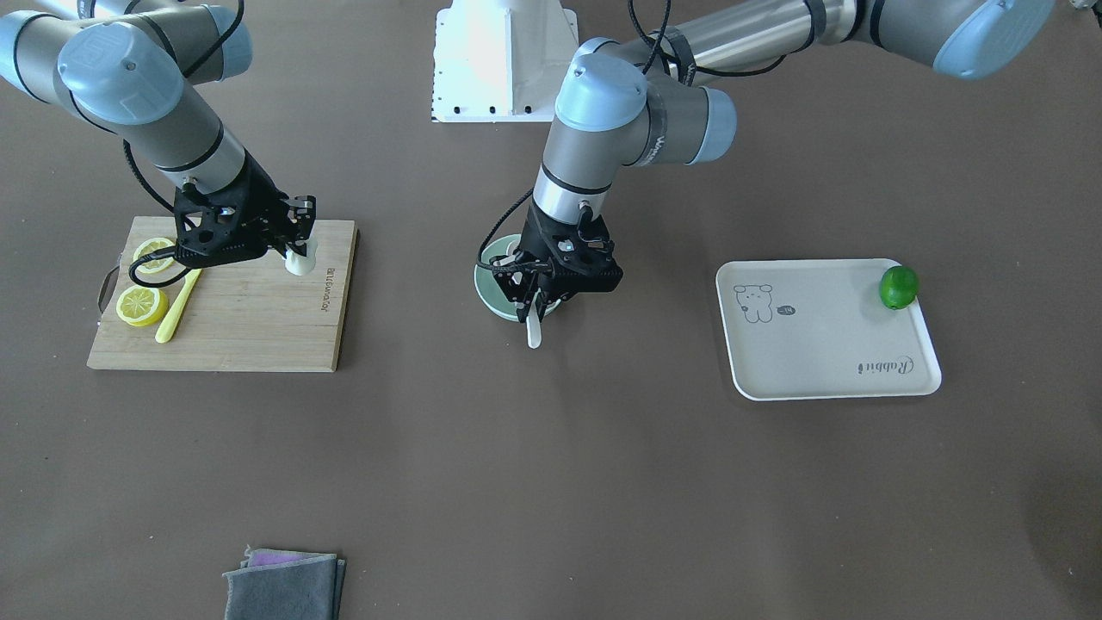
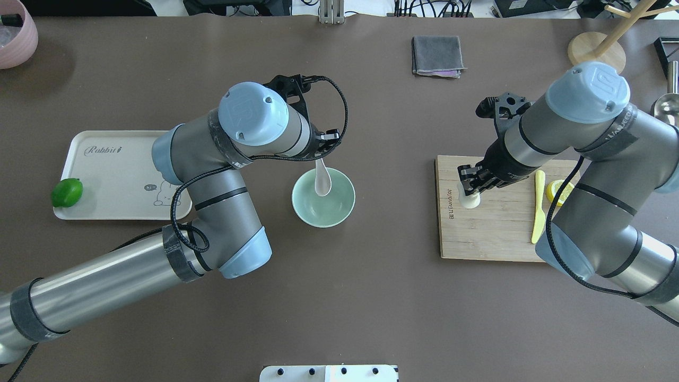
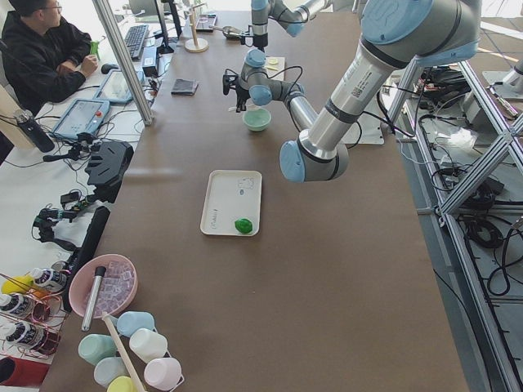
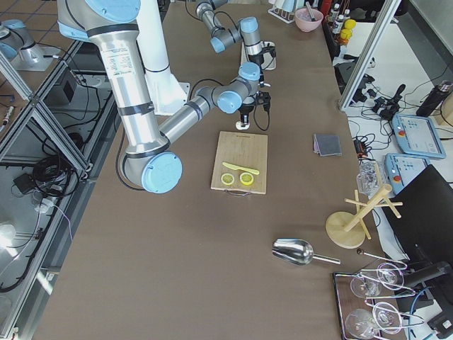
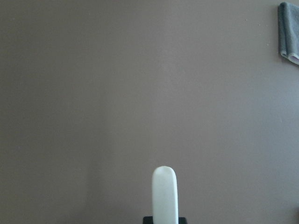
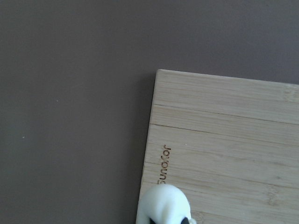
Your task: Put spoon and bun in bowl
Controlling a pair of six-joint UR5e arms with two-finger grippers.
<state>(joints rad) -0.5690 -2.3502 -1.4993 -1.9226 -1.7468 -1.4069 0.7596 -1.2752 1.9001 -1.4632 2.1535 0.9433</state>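
Neither thing is released in the bowl yet. The spoon is gripped above it by the left gripper jaws. The bun, above the cutting board, appears clasped by the right gripper jaws.

"Rabbit" in cursive, plus a small "hi" speech bubble, is printed on the flat cream rectangular tray, left side. "Joyoung" is branded along the edge of the bamboo cutting board, right side.

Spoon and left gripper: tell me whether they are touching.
Touching. The front-facing view shows the spoon clamped by the left gripper, its handle end jutting out past the fingers.
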